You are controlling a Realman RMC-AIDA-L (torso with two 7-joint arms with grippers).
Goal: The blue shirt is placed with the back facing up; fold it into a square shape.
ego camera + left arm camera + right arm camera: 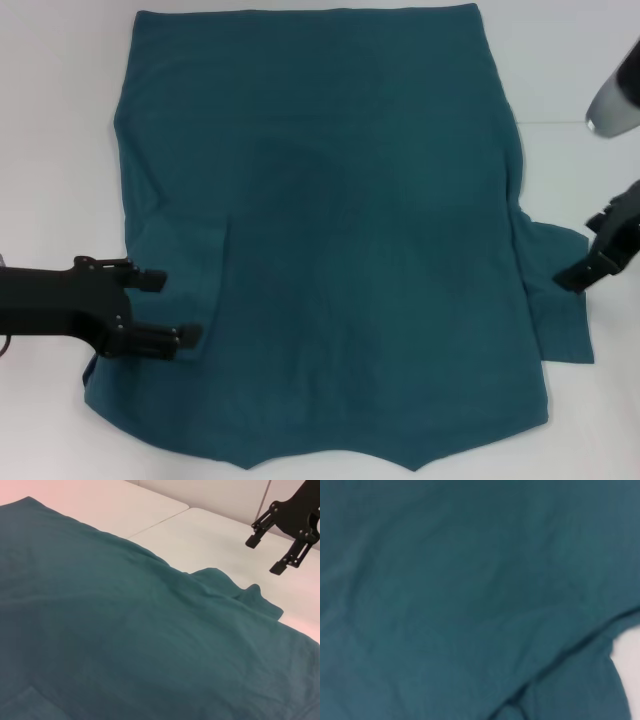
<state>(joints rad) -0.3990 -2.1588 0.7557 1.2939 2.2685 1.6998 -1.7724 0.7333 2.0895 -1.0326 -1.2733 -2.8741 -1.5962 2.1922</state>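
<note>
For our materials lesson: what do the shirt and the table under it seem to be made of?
Blue shirt: likely soft knit cotton, matte; it drapes with gentle wrinkles and no shine. Table: smooth, white, hard-looking surface, perhaps laminate or plastic; a seam shows between panels.

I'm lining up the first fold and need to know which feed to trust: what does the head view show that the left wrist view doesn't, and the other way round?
Only the head view shows the left gripper, open over the left sleeve, and the whole spread of the blue shirt with both sleeves. Only the left wrist view shows the low wrinkles in the cloth. Both show the shirt lying flat, plain side up, the white table, and the right gripper, open at the right sleeve's edge.
</note>
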